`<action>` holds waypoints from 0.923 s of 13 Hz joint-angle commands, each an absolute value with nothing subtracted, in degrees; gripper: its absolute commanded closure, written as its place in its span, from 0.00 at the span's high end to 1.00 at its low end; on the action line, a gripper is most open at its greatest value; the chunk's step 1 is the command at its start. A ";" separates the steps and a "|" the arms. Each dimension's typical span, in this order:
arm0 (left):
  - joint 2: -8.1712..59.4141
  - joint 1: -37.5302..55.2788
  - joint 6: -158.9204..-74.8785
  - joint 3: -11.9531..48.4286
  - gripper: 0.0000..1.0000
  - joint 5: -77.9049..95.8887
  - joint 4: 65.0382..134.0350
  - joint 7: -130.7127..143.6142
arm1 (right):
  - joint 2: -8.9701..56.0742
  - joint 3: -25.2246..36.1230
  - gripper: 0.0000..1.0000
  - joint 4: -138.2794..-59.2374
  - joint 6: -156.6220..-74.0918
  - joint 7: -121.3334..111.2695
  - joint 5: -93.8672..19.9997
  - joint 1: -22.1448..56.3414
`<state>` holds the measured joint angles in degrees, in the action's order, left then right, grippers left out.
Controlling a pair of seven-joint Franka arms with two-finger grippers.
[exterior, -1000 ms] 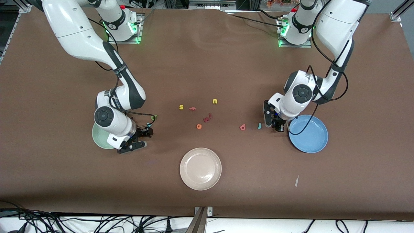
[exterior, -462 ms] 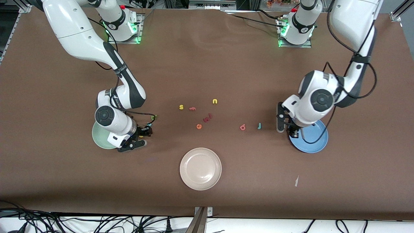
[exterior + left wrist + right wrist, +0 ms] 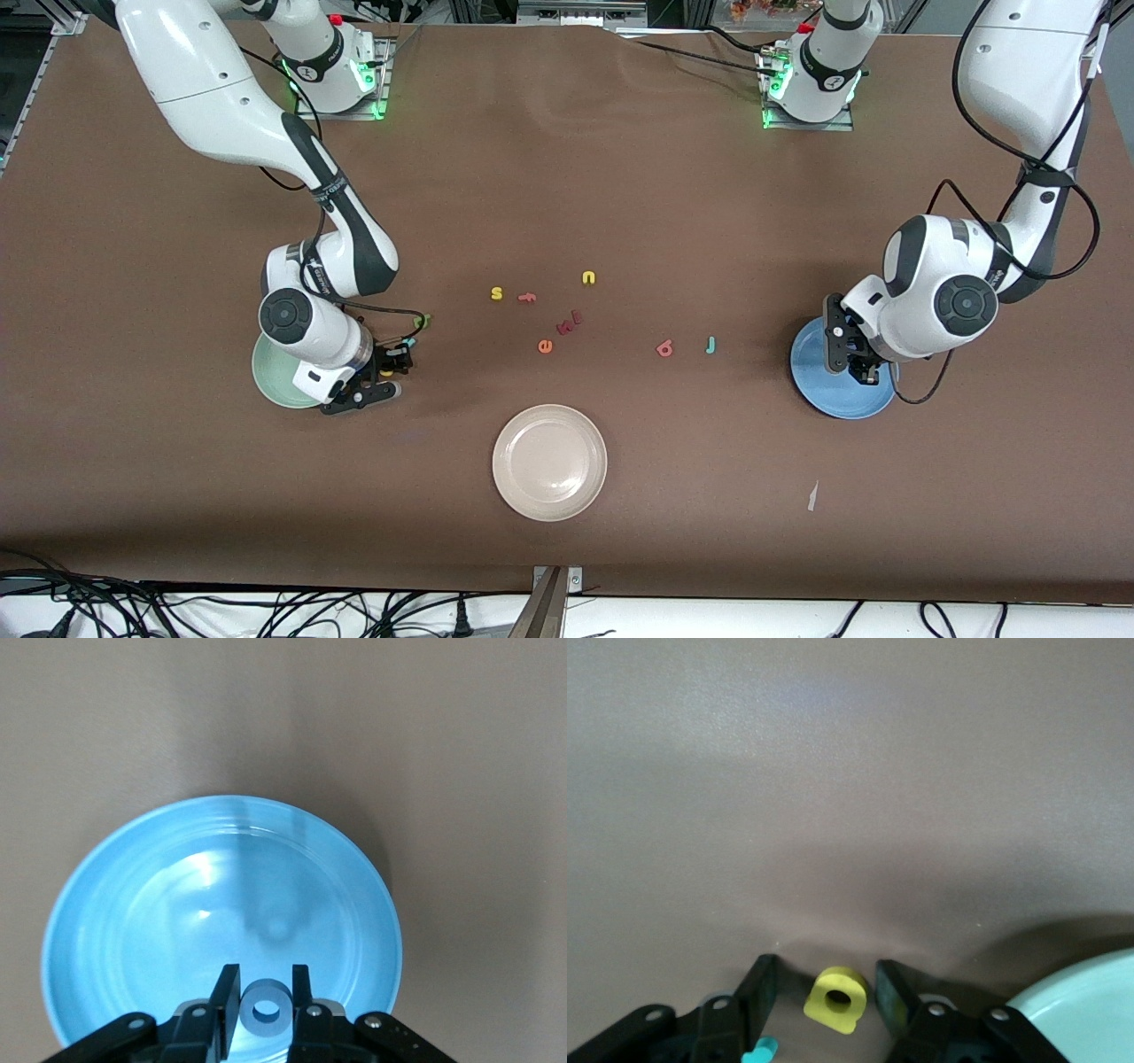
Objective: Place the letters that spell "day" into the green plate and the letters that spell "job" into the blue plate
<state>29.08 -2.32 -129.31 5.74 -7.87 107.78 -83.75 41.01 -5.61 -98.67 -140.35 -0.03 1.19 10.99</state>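
My left gripper [image 3: 849,361] hangs over the blue plate [image 3: 842,400], shut on the blue o [image 3: 266,1012], which lies flat between its fingers above the plate's bowl [image 3: 177,904]. My right gripper [image 3: 826,964] is down at the table beside the green plate [image 3: 270,377], open, with the yellow a [image 3: 837,999] lying between its fingers and a gap on each side. The teal y [image 3: 762,1050] lies by one finger. The dark green d [image 3: 423,321] sits close by. The salmon b [image 3: 664,348] and teal j [image 3: 710,345] lie on the table between the two arms.
A beige plate [image 3: 549,462] sits nearer the front camera at mid-table. Loose letters lie in the middle: yellow s [image 3: 496,293], orange f [image 3: 527,298], yellow u [image 3: 588,278], orange e [image 3: 545,346], dark red pieces [image 3: 569,323]. A white scrap [image 3: 812,496] lies near the front.
My left gripper carried the blue o from beside the teal j to over the blue plate. My right gripper's fingers have narrowed around the yellow a.
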 commanded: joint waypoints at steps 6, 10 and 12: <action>27.69 -0.53 -120.17 12.64 1.00 -6.42 101.97 -70.54 | 39.38 -4.84 0.49 -103.09 -140.89 0.35 1.49 10.72; 28.39 -0.35 -120.23 17.58 1.00 -3.18 101.43 -49.62 | 38.94 -4.83 0.46 -103.89 -140.89 0.44 1.49 10.55; 29.09 0.43 -123.55 17.58 1.00 -0.45 101.51 -40.83 | 38.94 -4.83 0.37 -103.89 -140.89 0.53 1.49 10.55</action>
